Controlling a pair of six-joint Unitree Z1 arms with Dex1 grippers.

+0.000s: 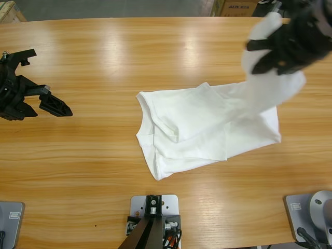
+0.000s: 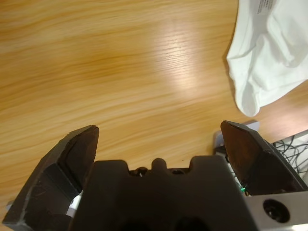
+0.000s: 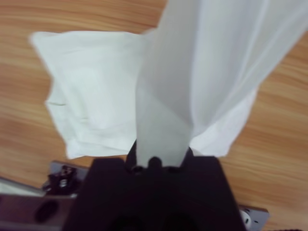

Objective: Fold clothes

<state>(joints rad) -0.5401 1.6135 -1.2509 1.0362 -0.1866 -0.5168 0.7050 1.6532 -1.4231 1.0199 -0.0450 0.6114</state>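
The clothes are one white T-shirt (image 1: 197, 129), lying partly folded on the wooden table (image 1: 104, 67) right of the middle. One end of it is pulled up in a taut strip to my right gripper (image 1: 282, 46), which hangs above the far right of the table and is shut on the cloth. In the right wrist view the lifted fabric (image 3: 207, 72) rises from the right gripper (image 3: 159, 159) and hides its jaws. The rest of the T-shirt (image 3: 96, 96) lies flat below. My left gripper (image 1: 44, 114) is open over bare wood at the far left, apart from the shirt (image 2: 269, 57). Nothing is in the left gripper (image 2: 160, 129).
Cardboard boxes (image 1: 238, 6) stand beyond the table's far edge. Another box corner (image 1: 8, 10) shows at the top left. Bare wood stretches between the left gripper and the shirt.
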